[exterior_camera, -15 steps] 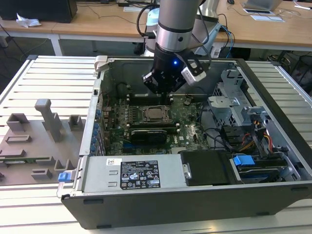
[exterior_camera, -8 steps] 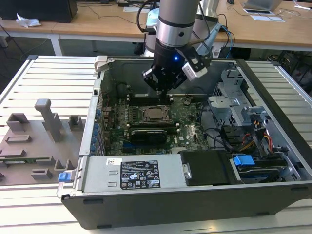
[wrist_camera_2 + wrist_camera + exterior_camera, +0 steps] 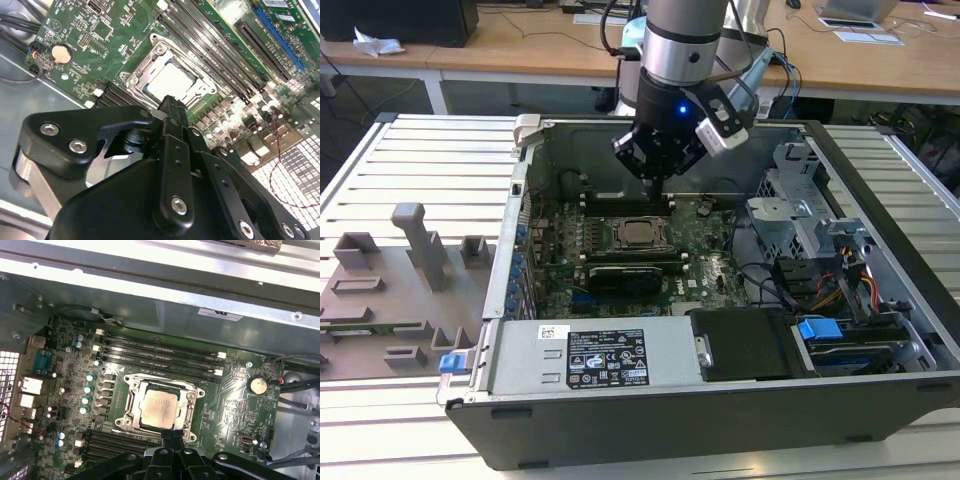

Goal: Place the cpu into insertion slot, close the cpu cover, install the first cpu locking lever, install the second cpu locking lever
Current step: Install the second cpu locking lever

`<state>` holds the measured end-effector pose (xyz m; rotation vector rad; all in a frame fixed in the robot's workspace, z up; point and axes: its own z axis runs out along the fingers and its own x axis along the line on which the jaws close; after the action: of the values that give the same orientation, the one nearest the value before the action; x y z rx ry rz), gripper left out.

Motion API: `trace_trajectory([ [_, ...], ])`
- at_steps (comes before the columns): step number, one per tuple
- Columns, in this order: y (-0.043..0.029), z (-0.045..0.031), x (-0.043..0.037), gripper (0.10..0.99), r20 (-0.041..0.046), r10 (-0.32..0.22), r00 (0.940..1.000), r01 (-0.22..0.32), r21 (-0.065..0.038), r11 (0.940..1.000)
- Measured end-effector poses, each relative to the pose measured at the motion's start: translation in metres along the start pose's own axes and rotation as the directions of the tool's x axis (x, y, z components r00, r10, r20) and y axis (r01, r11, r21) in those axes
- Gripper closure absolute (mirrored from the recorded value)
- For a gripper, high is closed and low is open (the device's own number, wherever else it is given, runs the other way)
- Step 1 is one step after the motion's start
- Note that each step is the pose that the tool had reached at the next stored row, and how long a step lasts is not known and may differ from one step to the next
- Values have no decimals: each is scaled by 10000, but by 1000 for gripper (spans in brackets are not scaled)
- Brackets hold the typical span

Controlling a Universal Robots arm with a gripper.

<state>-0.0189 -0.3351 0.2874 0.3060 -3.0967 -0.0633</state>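
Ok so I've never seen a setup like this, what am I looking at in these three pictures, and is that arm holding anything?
A grey robot arm reaches into an open dark-grey metal computer case. One camera watches from outside; two ride near the wrist, looking down past the black claw. Its fingers look shut together and carry nothing. Below lies the green circuit board, where the square silver-grey processor chip already sits in its shiny-rimmed socket, framed by the thin silver cover plate.

The desk [image 3: 410, 160] is a white slatted surface. An open computer case [image 3: 720, 400] rests on it, lying on its side. At the exterior view's left, a grey fixture plate [image 3: 380, 310] with upright blocks lies flat on the slats, apparently touching the case.
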Motion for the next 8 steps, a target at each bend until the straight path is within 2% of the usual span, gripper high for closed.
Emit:
trace_trajectory([
  [8, 7, -162, 4, 980, 0, 0, 10000, 0, 0, 10000],
])
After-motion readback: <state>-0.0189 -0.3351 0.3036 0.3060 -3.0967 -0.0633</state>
